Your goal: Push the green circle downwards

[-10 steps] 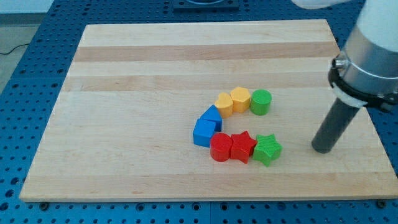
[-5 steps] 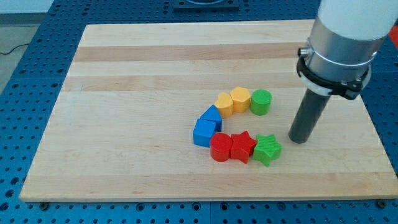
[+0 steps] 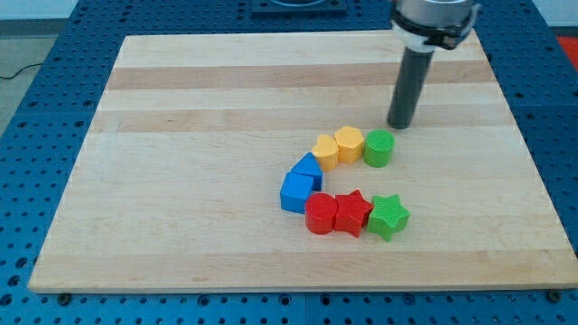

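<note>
The green circle lies on the wooden board, right of centre, touching a yellow hexagon. My tip rests on the board just above and to the right of the green circle, a small gap apart. The dark rod rises from it toward the view's top.
A second yellow block sits left of the hexagon. Two blue blocks lie below-left. A red circle, a red star and a green star form a row below the green circle.
My tip has moved from the board's right side, level with the green star, up and left to just above the green circle. No block has moved.
</note>
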Tool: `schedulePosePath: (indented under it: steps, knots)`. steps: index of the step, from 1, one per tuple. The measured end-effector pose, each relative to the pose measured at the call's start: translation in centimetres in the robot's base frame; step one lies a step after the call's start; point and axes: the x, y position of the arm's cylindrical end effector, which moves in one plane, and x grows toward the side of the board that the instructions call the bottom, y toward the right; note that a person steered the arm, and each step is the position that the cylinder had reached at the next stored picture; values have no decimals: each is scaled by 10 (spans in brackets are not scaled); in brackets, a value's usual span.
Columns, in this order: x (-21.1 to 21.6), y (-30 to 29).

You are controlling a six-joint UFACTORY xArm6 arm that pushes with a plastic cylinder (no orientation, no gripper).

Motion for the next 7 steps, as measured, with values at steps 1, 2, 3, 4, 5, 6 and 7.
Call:
schedulePosePath:
  steps: [1,2,3,4,5,6,7]
  knots:
    - [8,-9]
    - [28,-9]
    - [48,-9]
    - [63,-9]
    - [69,-10]
    - [53,-21]
    - [54,-41]
